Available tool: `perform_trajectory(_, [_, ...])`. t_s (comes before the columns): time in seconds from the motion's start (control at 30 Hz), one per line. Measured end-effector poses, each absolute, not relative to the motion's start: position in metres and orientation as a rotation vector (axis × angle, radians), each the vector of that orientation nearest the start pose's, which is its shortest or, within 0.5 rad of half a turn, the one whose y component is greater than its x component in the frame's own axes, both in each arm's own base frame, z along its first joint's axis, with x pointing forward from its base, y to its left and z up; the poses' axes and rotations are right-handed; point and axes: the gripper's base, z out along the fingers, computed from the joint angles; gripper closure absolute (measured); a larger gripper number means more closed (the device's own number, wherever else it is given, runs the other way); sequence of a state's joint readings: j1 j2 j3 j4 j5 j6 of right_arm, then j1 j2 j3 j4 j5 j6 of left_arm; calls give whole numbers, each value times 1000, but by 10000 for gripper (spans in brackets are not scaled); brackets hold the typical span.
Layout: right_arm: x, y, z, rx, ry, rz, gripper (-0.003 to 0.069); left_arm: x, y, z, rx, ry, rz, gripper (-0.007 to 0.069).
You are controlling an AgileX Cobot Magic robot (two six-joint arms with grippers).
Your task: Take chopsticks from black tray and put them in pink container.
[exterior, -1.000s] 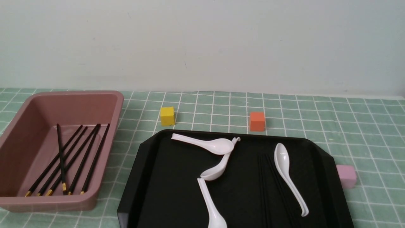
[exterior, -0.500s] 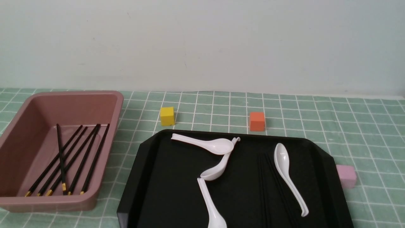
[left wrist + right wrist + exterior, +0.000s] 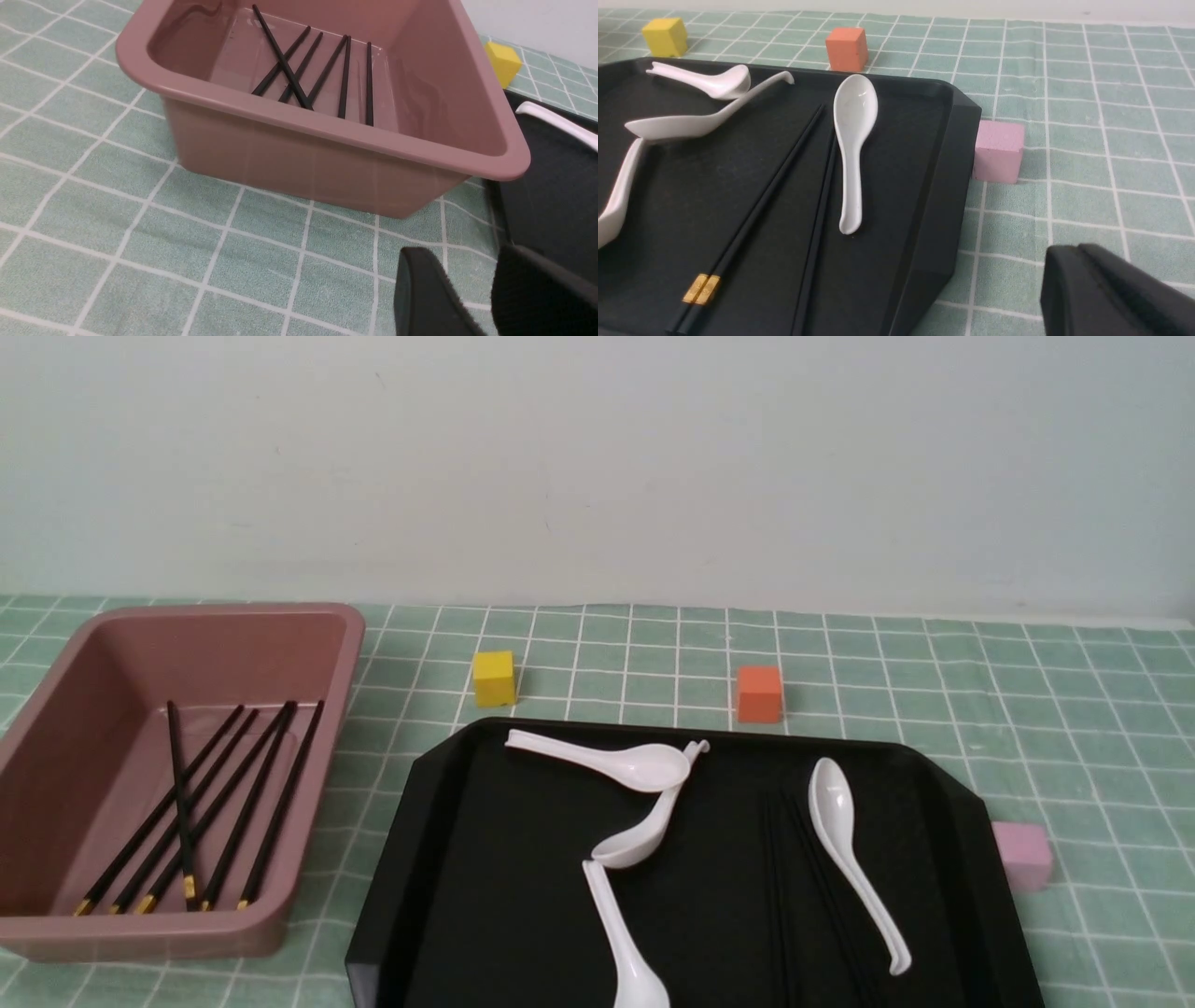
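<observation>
The pink container [image 3: 345,644] stands at the left with several black chopsticks [image 3: 247,805] lying crossed inside it; the left wrist view shows the same container [image 3: 327,126] and those chopsticks [image 3: 345,70] from close by. On the black tray [image 3: 420,840], a few more chopsticks [image 3: 761,205] lie lengthwise beside a white spoon, two showing gold bands. My left gripper [image 3: 467,261] hovers open over the cloth beside the container's near corner, holding nothing. My right gripper [image 3: 1073,254] is shut and empty, off the tray's [image 3: 943,186] right side. Neither gripper appears in the front view.
Several white spoons [image 3: 854,859] lie on the tray. A yellow cube [image 3: 493,678] and an orange cube [image 3: 759,693] sit behind it, and a pale pink cube [image 3: 1022,854] touches its right edge. A green checked cloth covers the table.
</observation>
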State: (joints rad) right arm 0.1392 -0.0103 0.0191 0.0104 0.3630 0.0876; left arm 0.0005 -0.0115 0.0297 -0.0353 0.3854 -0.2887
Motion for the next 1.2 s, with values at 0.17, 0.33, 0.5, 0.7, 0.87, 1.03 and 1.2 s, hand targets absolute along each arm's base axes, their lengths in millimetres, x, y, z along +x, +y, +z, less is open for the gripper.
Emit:
perform_trajectory(0.17, [52, 8, 175, -41, 1860, 168, 621, 52, -1, 169, -294, 1871, -232, 386])
perform_trajectory(0.33, [52, 8, 175, -41, 1860, 168, 615, 52, -1, 169, -294, 1871, -232, 386])
perform_trajectory(0.5, [52, 8, 175, -41, 1860, 168, 608, 52, -1, 169, -294, 1871, -232, 386])
perform_trajectory(0.7, [52, 8, 175, -41, 1860, 168, 597, 52, -1, 169, -294, 1871, -232, 386])
perform_trajectory(0.87, [52, 8, 175, -40, 1860, 168, 589, 52, -1, 169, -294, 1871, -232, 386])
perform_trajectory(1.03, [52, 8, 175, -40, 1860, 168, 580, 52, -1, 169, -294, 1871, -232, 386])
perform_trajectory(1.2, [52, 8, 175, -40, 1860, 168, 575, 52, -1, 169, -294, 1871, -232, 386])
